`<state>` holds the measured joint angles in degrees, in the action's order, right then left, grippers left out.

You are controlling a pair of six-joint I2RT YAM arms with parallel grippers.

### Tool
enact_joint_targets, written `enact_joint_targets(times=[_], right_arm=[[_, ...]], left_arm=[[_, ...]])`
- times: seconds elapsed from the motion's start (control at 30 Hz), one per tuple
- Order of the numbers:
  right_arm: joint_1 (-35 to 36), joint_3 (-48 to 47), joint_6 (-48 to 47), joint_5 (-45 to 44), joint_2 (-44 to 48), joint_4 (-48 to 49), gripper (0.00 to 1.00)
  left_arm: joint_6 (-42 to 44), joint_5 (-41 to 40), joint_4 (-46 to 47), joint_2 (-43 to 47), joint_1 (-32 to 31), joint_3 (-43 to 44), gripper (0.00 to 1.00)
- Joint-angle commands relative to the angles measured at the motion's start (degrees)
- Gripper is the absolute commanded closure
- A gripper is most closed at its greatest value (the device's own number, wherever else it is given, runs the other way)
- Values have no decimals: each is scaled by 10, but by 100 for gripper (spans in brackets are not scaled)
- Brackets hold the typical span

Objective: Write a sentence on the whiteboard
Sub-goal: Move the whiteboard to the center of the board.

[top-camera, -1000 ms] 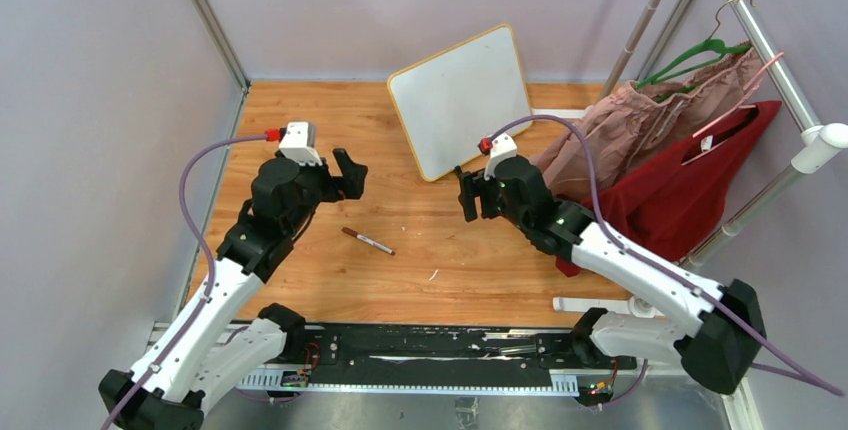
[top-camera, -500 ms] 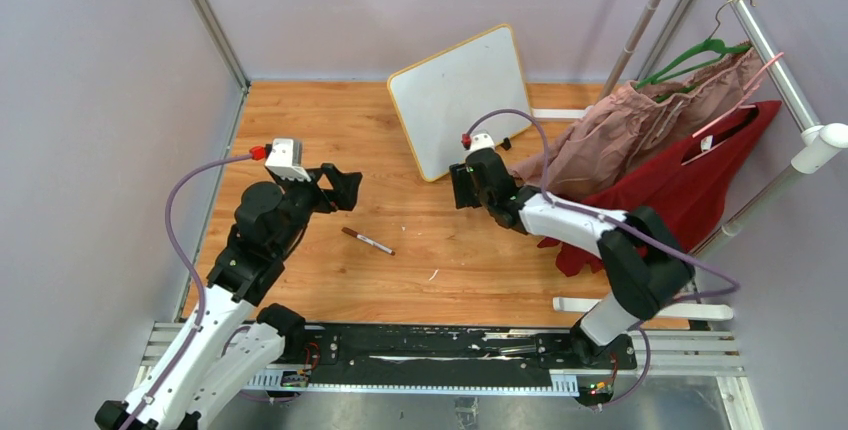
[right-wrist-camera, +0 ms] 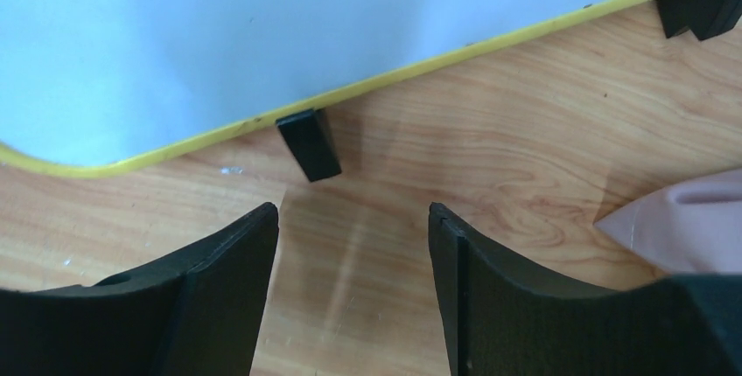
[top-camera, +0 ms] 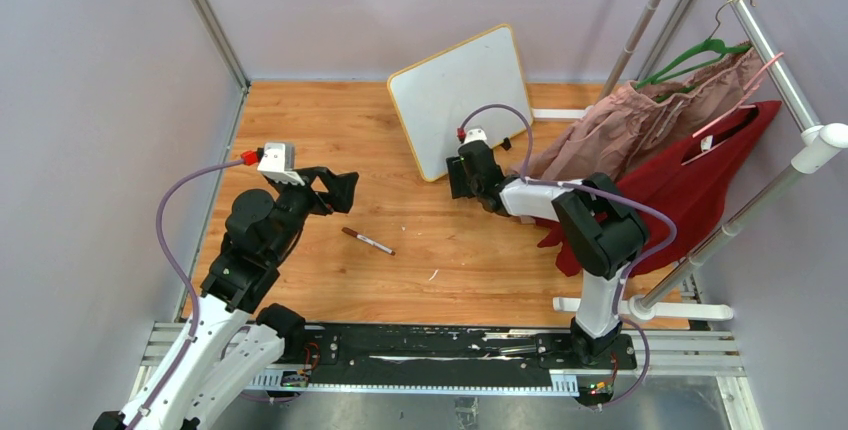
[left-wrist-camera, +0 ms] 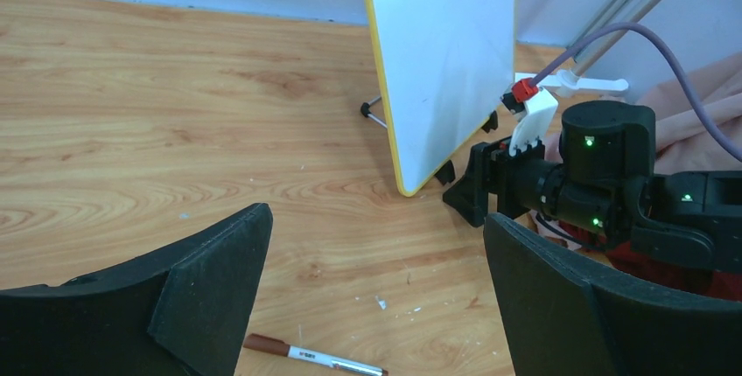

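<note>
The whiteboard (top-camera: 462, 100) stands tilted at the back of the wooden table, white with a yellow frame. Its face (left-wrist-camera: 446, 61) is blank, and no sentence shows on it. A marker (top-camera: 368, 241) with a brown cap lies flat on the wood, also in the left wrist view (left-wrist-camera: 311, 356). My left gripper (top-camera: 342, 188) hovers open above and left of the marker (left-wrist-camera: 374, 227). My right gripper (top-camera: 455, 178) is open and empty, low at the board's bottom edge (right-wrist-camera: 352, 212), just short of a black stand foot (right-wrist-camera: 308, 144).
Pink cloth (top-camera: 640, 120) and a red garment (top-camera: 690, 185) hang from a metal rack (top-camera: 770, 40) at the right, close behind my right arm. A white bar (top-camera: 590, 303) lies near the front right. Grey walls enclose the left and back.
My right arm has reached left and forward to the board's lower edge, and its jaws have narrowed a little. My left arm has drawn slightly left, still open.
</note>
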<state>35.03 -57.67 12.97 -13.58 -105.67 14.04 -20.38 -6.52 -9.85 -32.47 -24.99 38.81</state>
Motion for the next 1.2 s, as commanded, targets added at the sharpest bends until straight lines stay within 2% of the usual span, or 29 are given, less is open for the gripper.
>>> enact_joint_targets(times=[0.0, 0.47, 0.63, 0.83, 1.1, 1.17], right_arm=[[-20, -28, -18, 11, -20, 34, 34], [-34, -57, -30, 76, -65, 78, 43], [-36, -71, -30, 85, -75, 75, 54], [-36, -77, -30, 93, -79, 71, 72], [-34, -72, -30, 109, -73, 56, 91], [-31, -71, -29, 110, -70, 47, 98]], left_arm=[[9, -3, 14, 4, -3, 1, 3], [11, -5, 16, -3, -3, 1, 3], [10, -4, 15, -4, -3, 1, 2], [9, -4, 16, -3, -3, 1, 2], [6, -3, 17, -1, -3, -1, 2], [4, -3, 18, 1, -3, -2, 2]])
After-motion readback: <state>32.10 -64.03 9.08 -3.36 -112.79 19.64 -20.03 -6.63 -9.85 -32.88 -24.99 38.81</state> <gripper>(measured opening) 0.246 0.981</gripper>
